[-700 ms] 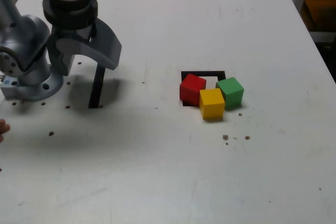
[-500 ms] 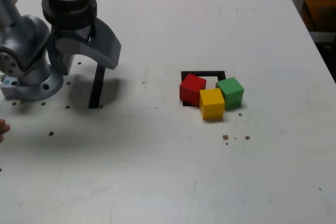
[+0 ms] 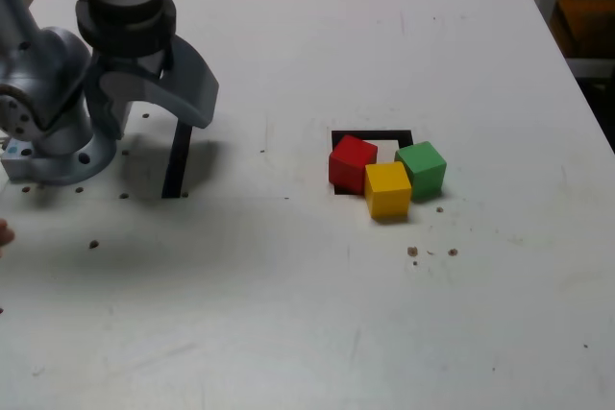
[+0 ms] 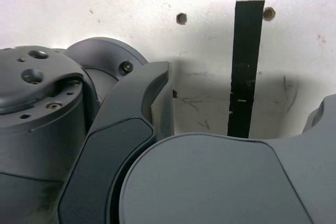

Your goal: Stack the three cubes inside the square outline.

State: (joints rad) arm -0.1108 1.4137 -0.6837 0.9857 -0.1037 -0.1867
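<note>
Nothing's been stacked yet, so the step in hand looks like the first reach, judging by the layout. The gripper (image 3: 159, 108) is parked by the arm base at the exterior view's 9 o'clock, above a straight black tape strip (image 3: 177, 162), well apart from the cubes. Its jaws are spread wide w/ nothing between them; same thing is seen in the wrist view, gripper (image 4: 173, 129) empty over the tape strip (image 4: 245, 66).

Count: 3 cubes, 1 of each colour. Red cube (image 3: 352, 162), yellow cube (image 3: 388, 189), green cube (image 3: 422, 168). All 3 are huddled together right of centre, roughly 3 o'clock from the middle of the table (image 3: 288, 333). 1 square outline (image 3: 373, 136), only partly visible bc the cubes sit on/over it: red is on its edge at the exterior view's left, yellow hangs off the near side, green overlaps the corner at the exterior view's right. Whether the faces are actually touching can't be told for sure, but gaps look tiny.

To do it well, imo: a cube w/ free sides should be picked, prob yellow since its near faces are open. The jaws should be dropped straight down so the neighbours aren't nudged. A base cube has to be centred inside the outline before anything gets put on top, and each release should be done low and square.
</note>
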